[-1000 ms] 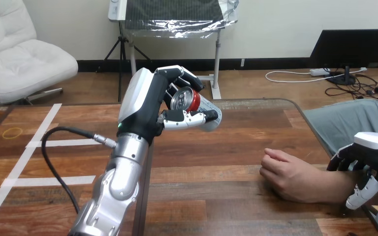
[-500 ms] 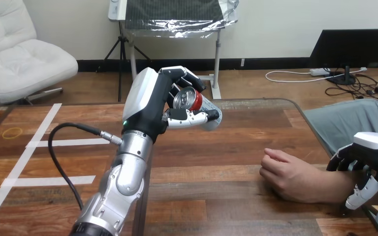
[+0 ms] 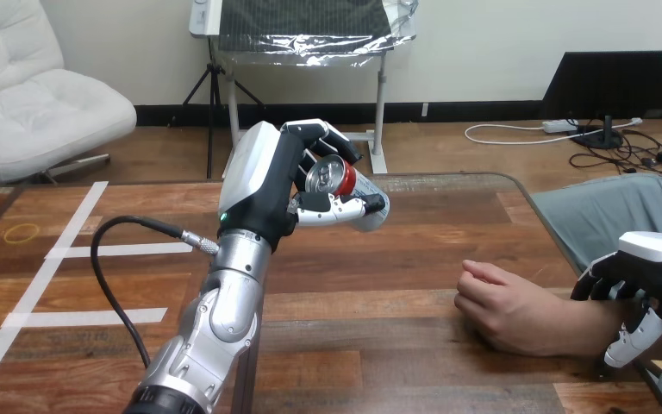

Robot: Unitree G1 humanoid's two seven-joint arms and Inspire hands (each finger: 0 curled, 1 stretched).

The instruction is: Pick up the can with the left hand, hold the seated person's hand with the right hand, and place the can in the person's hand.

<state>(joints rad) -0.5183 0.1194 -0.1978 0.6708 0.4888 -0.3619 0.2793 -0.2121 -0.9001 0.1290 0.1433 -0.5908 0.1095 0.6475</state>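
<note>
L hand [image 3: 263, 185] is raised off the table [image 3: 396, 259] and closed round the can [image 3: 338, 178]. Fingers [image 3: 323, 134] wrap over the top of the can and the thumb [image 3: 336, 208] runs across under it, so it's a full wrap grip. Can is tilted, lid end towards the cam, body pointing away and to the right of the palm. It's clear of the table.

R hand [image 3: 655, 267] is low and far right of the L hand, at the table edge, on the person's wrist [image 3: 586, 323]. Its fingers [image 3: 593, 285] curl over the top of the wrist and the thumb [image 3: 631, 338] comes down the near side, so it's closed on the wrist.

Person's hand [image 3: 504, 306] is just left of the R hand, lying on the table, loosely curled, knuckles up. It's well apart from the can, below and to the right of the L hand.
</note>
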